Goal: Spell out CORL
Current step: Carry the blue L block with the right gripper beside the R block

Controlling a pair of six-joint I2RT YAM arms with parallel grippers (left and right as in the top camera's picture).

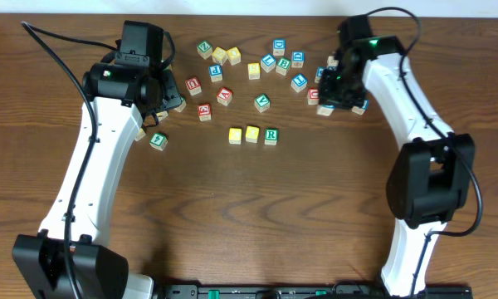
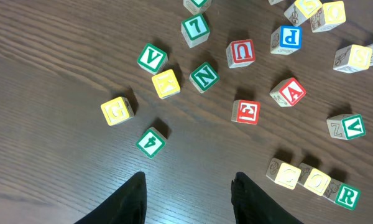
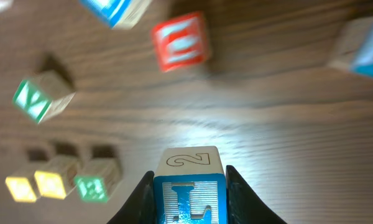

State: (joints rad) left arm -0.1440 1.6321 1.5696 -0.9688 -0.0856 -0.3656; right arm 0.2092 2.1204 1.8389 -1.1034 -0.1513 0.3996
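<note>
Three cubes stand in a row mid-table: a yellow C cube [image 1: 235,134] [image 2: 288,175], a yellow O cube [image 1: 252,133] [image 2: 316,180] and a white cube with a green R [image 1: 270,135] [image 2: 346,196]. The right wrist view shows this row blurred at lower left, with the R cube [image 3: 93,186] nearest. My right gripper [image 1: 339,93] [image 3: 189,175] is shut on the blue L cube [image 3: 189,198], lifted above the wood at the back right. My left gripper [image 1: 153,104] [image 2: 189,180] hangs open over scattered letter cubes at the left, nothing between its fingers.
Loose letter cubes lie scattered across the back of the table [image 1: 257,71]. Among them are a red E cube [image 3: 181,41], a green V cube [image 3: 40,96], a green 4 cube [image 2: 151,141], a yellow G cube [image 2: 117,110] and a red A cube [image 2: 289,91].
</note>
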